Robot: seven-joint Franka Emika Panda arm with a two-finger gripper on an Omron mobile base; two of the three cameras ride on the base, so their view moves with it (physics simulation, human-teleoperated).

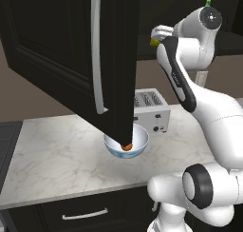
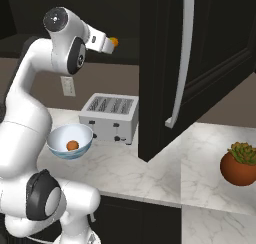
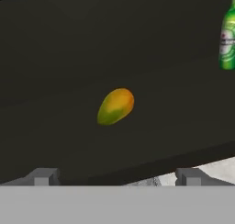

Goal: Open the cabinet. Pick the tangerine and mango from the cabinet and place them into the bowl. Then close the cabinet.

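A: So, where is the small oval yellow-green mango (image 3: 115, 106) lying?

B: Inside the large black wall cabinet (image 2: 200, 63), on its dark shelf, well apart from the green glass bottle (image 3: 227, 39).

A: And the two-finger gripper (image 3: 117, 176)?

B: It is hanging wide open before that shelf, holding nothing.

A: The small round orange tangerine (image 2: 72, 145)?

B: It is sitting in the glossy pale blue-white bowl (image 2: 62, 136), below the cabinet, beside the silver toaster (image 2: 111, 117).

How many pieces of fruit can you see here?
2. A tangerine lies in the bowl beside the toaster; a mango rests inside the cabinet. The open doors may hide more.
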